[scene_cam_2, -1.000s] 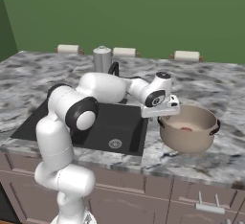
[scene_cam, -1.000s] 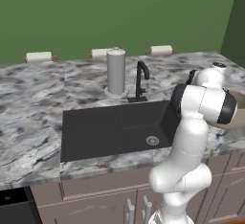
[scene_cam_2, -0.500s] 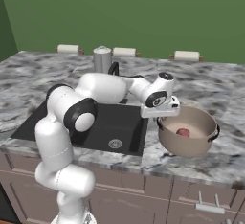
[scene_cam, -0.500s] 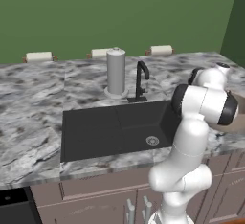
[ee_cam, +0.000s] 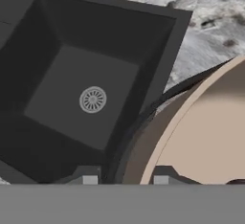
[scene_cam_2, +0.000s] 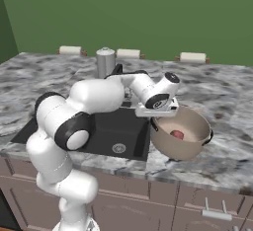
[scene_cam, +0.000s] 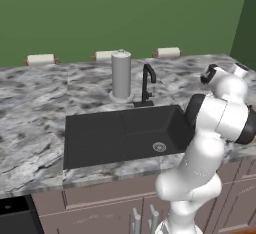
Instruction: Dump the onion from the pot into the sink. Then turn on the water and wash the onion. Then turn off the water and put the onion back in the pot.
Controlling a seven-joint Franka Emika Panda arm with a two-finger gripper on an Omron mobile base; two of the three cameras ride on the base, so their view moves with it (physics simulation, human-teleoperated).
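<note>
Pot [scene_cam_2: 180, 136], one of it, tan-beige and tilted away from the sink [scene_cam_2: 116, 131], sits at the counter [scene_cam_2: 227, 101] edge just right of the basin with one reddish-pink onion [scene_cam_2: 177, 134] inside. Gripper [ee_cam: 125, 179] is pinching the pot's near rim, one finger on each side of the wall. One black basin holds nothing but its round drain [ee_cam: 93, 99]. One black faucet [scene_cam: 147, 84] stands behind it, beside one grey cylinder [scene_cam: 121, 74]; three pale rolls [scene_cam: 40, 59] line the back wall.

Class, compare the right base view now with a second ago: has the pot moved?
Yes. The pot has lifted and tipped, its sink-side rim now raised. The gripper grips its sink-side rim; the onion is inside.
</note>
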